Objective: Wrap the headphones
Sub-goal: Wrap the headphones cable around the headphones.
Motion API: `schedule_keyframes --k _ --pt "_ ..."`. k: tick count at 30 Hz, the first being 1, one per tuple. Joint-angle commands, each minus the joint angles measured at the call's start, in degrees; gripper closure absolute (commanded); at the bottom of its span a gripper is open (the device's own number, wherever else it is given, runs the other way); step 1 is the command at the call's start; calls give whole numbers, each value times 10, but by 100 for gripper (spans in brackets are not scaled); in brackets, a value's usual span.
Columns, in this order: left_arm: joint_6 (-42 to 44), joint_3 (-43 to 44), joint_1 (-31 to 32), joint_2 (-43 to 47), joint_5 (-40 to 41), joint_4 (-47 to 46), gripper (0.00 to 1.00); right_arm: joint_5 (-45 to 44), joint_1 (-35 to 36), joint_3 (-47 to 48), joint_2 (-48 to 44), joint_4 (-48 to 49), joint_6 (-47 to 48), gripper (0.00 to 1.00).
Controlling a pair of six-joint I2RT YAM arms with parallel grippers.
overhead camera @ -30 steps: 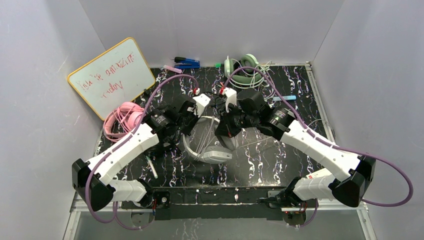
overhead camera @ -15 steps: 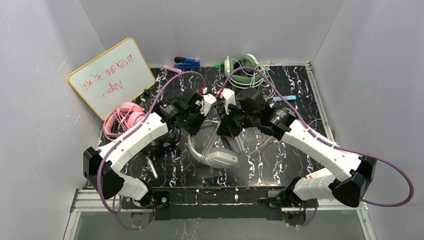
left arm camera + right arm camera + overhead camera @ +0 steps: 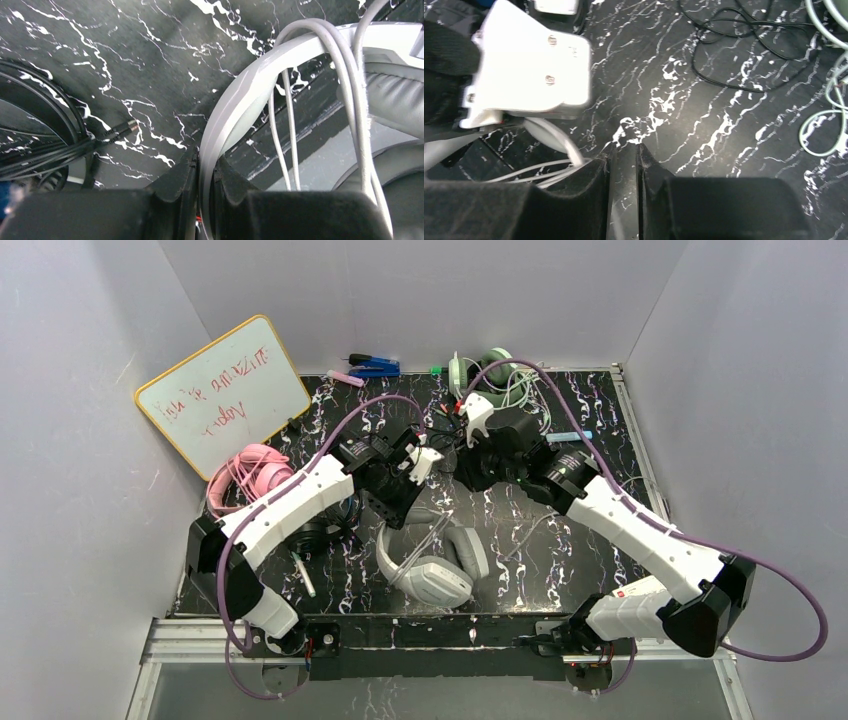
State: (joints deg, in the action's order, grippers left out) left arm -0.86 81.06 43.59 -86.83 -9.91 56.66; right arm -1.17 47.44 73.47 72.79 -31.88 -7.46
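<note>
The left gripper (image 3: 205,167) pinches the white-grey headset (image 3: 255,82) by its band between its fingers, while the right gripper (image 3: 624,152) stands narrowly parted, only the marbled table (image 3: 734,120) showing between its fingers.

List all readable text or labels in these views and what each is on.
Whiteboard: two lines of red handwriting, too scrawled to read.
Sticker on the right arm: red print, too small to read.
Wrist views: no text.

Room to pass over the table (image 3: 560,585) by its near right corner; white-grey headphones (image 3: 435,575) fill the near middle, pink headphones (image 3: 250,472) and whiteboard (image 3: 222,390) crowd the left edge, green headphones (image 3: 490,382) the far edge
</note>
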Motion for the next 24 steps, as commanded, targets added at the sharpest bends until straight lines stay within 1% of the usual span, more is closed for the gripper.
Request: schedule_keyframes --k 1,6,9,11,15,18,20,24 --pt "-21 37 -1 15 -58 49 100 -49 -11 -8 -32 18 2 69" --pt "-30 36 0 21 -102 40 100 -53 -27 -25 -55 10 -9 67" --pt "-35 34 -1 31 -116 31 100 -56 -44 -39 -73 6 -26 66" --pt "-38 35 -1 36 -119 28 100 -59 -63 -52 -84 2 -47 63" --pt "-43 35 -4 46 -113 35 100 -28 -128 -75 -84 -26 -80 61" --pt "-45 34 -5 55 -100 49 100 5 -160 -105 -100 -17 -94 61" --pt "-59 33 -8 64 -90 48 100 48 -167 -132 -125 4 -102 59" --pt "-99 38 -22 70 -106 35 100 56 -170 -185 -179 33 -126 56"
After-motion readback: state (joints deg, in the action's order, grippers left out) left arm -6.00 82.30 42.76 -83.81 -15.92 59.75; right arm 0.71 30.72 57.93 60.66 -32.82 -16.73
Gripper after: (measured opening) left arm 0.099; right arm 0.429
